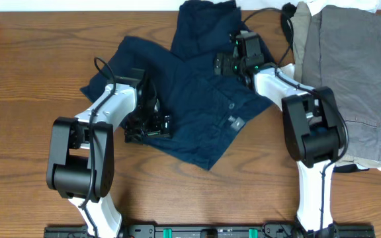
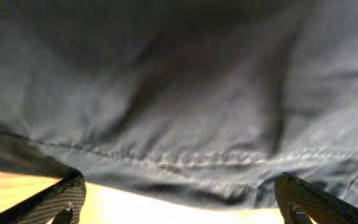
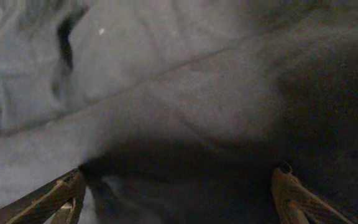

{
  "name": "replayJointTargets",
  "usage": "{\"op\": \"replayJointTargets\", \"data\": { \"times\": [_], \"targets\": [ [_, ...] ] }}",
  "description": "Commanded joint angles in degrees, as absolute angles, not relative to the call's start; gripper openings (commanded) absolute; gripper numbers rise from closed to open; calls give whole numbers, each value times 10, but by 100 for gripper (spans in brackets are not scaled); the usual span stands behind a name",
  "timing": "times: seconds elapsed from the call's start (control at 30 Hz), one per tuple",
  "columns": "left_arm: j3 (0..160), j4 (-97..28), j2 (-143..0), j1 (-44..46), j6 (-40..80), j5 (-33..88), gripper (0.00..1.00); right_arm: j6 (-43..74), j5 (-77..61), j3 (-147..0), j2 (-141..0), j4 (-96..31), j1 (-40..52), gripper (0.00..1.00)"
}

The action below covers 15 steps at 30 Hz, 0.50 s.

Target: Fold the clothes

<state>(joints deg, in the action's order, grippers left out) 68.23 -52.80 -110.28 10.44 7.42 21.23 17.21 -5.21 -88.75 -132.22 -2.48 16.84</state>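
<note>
Wood table from above: navy cloth lies crumpled in the mid, where both arms can reach it. Grey pile sits at the right edge, prob. for later. Left gripper is over the cloth's near-left side, right gripper over its top part.

Left wrist: fingers stand wide w/ nothing btwn, right at the cloth's edge, table showing just below. Prob. so it can pinch that edge.

Right wrist: fingers wide too, empty, cloth just under. Not folded yet.
</note>
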Motion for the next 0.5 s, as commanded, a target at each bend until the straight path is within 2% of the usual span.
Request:
{"op": "replayJointTargets", "data": {
  "times": [0.0, 0.17, 0.47],
  "targets": [
    [672, -523, -1116, 118, 80, 229, 98, 166, -54, -886, -1390, -61, 152, 98],
    [677, -507, -1105, 129, 46, 227, 98, 166, -61, -950, -1355, -177, 146, 99],
    [695, -508, -970, 96, 43, 108, 98, 166, -112, -986, -1164, -471, 150, 99]
  ]
}}
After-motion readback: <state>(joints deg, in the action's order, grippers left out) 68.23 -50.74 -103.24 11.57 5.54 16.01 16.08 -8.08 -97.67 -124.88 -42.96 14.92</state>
